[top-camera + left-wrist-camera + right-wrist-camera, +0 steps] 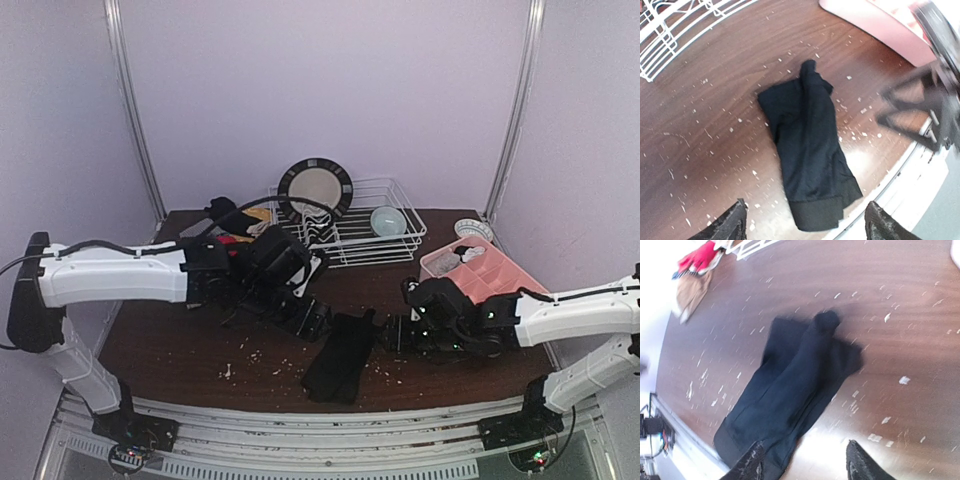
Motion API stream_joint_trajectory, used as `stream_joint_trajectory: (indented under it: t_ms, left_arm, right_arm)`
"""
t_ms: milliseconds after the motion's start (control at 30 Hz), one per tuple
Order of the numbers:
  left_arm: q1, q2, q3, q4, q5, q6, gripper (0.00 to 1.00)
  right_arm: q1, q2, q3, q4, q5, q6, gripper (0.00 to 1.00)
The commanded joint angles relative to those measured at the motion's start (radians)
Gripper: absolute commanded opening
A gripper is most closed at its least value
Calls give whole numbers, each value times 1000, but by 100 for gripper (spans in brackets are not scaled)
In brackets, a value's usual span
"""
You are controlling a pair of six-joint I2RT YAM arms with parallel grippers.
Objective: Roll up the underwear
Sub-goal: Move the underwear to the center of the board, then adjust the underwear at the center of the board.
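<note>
At the near edge of the table [170,350] a black underwear [342,357] is laid flat, folded lengthwise into a long strip, its waistband turned toward the edge and its narrow end toward the back; pale crumbs [742,120] are scattered around it. The left gripper [805,225] is held just above the waistband, its jaws spread wide with nothing held. The right gripper [805,465] is seen just beside the strip on the other side, jaws likewise parted and nothing clasped. Farther back on the right a pink tray [490,270] is set; behind the middle a white wire rack [370,235] is placed, with a plate [315,187] and a bowl [388,220] in it; at the far left a red garment [700,257] and a brown garment [692,292] are piled.
</note>
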State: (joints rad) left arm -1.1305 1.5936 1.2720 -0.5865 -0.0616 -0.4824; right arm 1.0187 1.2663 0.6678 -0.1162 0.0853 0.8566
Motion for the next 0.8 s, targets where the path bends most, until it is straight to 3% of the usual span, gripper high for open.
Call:
stream_joint_trajectory:
  t_ms: [0, 167, 367, 467, 567, 667, 767]
  left_arm:
    - [-95, 25, -63, -67, -128, -100, 79]
    - [-130, -23, -181, -15, -160, -199, 79]
    - [-130, -22, -227, 29, -150, -209, 78]
    - [-132, -8, -228, 35, -146, -201, 78]
    - [-132, -10, -238, 43, -146, -200, 77]
    - [-132, -16, -252, 45, -145, -200, 76]
    - [-132, -23, -262, 47, -144, -202, 76]
  right_arm:
    - [-67, 50, 2, 107, -146, 26, 57]
    - [-81, 132, -8, 224, -152, 118, 60]
    - [-125, 232, 55, 212, -135, 95, 59]
    - [-142, 291, 106, 178, -146, 63, 52]
    - [-156, 338, 119, 159, -144, 49, 39]
    - [-164, 356, 87, 165, -144, 58, 25]
    - [-165, 344, 15, 206, -141, 69, 18]
